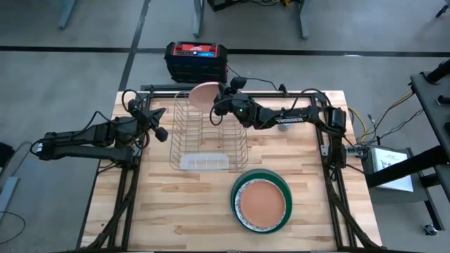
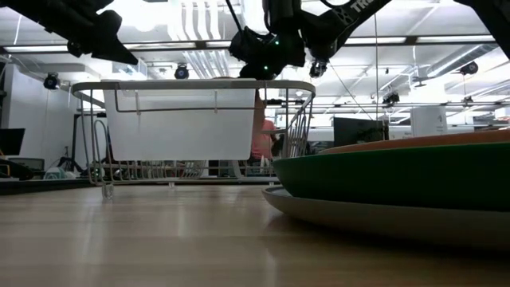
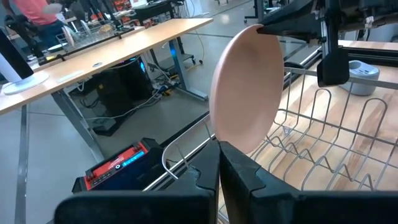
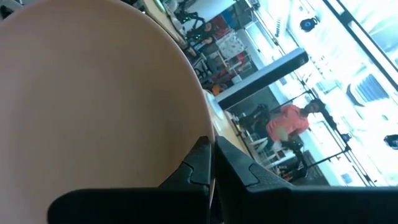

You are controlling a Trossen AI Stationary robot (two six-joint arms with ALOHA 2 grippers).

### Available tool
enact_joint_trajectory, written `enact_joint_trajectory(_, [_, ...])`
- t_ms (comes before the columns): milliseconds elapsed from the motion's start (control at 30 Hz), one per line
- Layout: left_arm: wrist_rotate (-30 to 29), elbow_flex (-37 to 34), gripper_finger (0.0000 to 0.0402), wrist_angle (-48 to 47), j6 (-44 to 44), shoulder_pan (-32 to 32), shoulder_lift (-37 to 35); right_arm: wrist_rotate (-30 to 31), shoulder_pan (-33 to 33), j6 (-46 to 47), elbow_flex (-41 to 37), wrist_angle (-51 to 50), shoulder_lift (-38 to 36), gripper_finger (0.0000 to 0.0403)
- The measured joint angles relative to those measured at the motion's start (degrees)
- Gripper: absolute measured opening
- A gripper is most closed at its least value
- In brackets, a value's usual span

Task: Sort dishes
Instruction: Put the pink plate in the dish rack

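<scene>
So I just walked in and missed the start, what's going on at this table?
The right gripper holds a salmon-pink plate on edge over the far end of the wire rack. The left gripper waits shut beside the rack. A stack of plates, with a dark green one in it, sits on the table's near side.

Both arms are dark, slim and jointed, with black cables looped along them. The right pincer [image 1: 219,96] carries a small green light just behind its matte black, angular fingers [image 4: 198,163].
</scene>
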Motion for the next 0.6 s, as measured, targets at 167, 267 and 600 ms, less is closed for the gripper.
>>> enact_joint_trajectory(167, [0.00, -0.02, 0.0000, 0.00, 0.00, 0.00, 0.09, 0.07, -0.02, -0.94, 0.00, 0.64, 0.51, 0.0000])
enact_joint_trajectory(267, [0.02, -0.02, 0.0000, 0.02, 0.00, -0.02, 0.14, 0.24, 0.03, -2.05, 0.00, 3.25, 0.57, 0.0000])
enact_joint_trajectory(600, [0.02, -0.02, 0.0000, 0.02, 0.00, -0.02, 0.14, -0.77, -0.44, -6.33, 0.07, 8.07, 2.32, 0.0000])
